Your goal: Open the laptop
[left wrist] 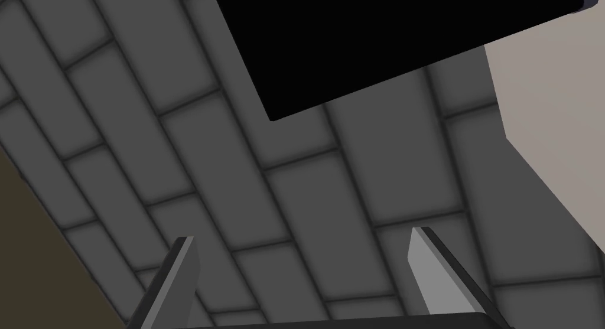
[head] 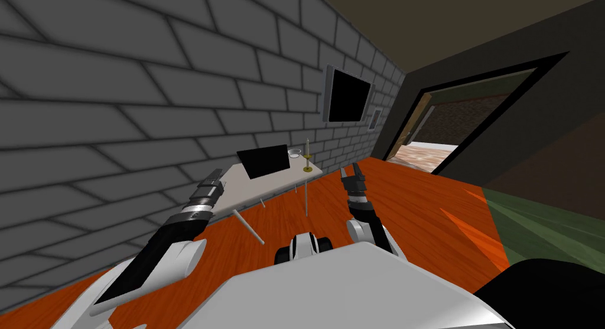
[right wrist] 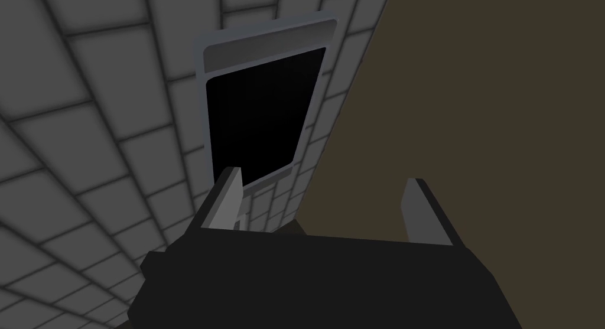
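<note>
Two tools, left (left wrist: pixel 302 235) and right (right wrist: pixel 324 175), stand open and empty beside the table (head: pixel 242 188), neither touching the dark laptop (head: pixel 264 160) on it, so opening seems not yet begun.

We see a wall (head: pixel 118 77) of grey bricks with a flat, matt face and darker joints, and a floor (head: pixel 384 207) of orange-red wood with visible grain and a slight sheen. The table (head: pixel 236 186) has a smooth, pale, matt top on thin grey legs that look like metal. The laptop (head: pixel 264 160) shows a plain black, unreflecting screen, the candlestick (head: pixel 307 168) looks brassy, and the 2 fingers of our left gripper (left wrist: pixel 302 235) are smooth, light grey and matt.
</note>
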Robot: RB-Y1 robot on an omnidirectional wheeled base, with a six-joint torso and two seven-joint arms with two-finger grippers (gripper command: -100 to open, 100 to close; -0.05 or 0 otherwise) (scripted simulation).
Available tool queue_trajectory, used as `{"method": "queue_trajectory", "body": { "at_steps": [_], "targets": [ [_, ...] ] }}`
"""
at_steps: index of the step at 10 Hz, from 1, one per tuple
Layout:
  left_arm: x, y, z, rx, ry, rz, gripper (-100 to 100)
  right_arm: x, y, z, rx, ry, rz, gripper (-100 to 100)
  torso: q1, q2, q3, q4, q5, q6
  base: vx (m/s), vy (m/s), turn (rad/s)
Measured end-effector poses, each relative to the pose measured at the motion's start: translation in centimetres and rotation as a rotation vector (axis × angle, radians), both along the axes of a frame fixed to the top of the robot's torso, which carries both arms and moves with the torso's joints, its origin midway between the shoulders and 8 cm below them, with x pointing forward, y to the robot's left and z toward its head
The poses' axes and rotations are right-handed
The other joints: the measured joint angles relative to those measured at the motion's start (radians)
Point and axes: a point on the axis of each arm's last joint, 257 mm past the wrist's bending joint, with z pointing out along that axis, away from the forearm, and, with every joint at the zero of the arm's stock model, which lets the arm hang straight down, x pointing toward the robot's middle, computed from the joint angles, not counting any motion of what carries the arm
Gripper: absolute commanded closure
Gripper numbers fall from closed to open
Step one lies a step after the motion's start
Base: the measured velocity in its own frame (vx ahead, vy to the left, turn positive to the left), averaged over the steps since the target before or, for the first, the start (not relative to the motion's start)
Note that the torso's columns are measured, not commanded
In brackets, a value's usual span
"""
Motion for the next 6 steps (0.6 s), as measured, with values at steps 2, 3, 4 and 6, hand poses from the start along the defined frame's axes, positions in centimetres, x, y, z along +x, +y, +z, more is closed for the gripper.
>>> {"method": "queue_trajectory", "body": {
  "at_steps": [2, 3, 4, 6],
  "targets": [
    [0.2, 0.8, 0.0, -0.001, 0.025, 0.017, -100, 0.0, 0.0, 0.0, 0.000, 0.000, 0.000, 0, 0.000, 0.000, 0.000, 0.000, 0.000, 0.000, 0.032, -0.018, -0.046],
    [0.4, 1.3, 0.2, 0.001, 0.036, 0.026, -100, 0.0, 0.0, 0.0, 0.000, 0.000, 0.000, 0, -0.001, -0.001, -0.001, 0.000, 0.000, 0.000, 0.033, -0.017, -0.034],
    [0.5, 1.7, 0.0, -0.001, 0.049, 0.035, -100, 0.0, 0.0, 0.0, 0.000, 0.000, 0.000, 0, 0.000, -0.001, -0.001, 0.000, 0.000, 0.000, 0.033, -0.026, -0.066],
    [0.7, 2.6, 0.2, -0.002, 0.072, 0.053, -100, 0.0, 0.0, 0.0, 0.000, 0.000, 0.000, 0, -0.001, -0.001, 0.000, 0.000, 0.000, 0.000, 0.033, -0.021, -0.046]
  ]
}}
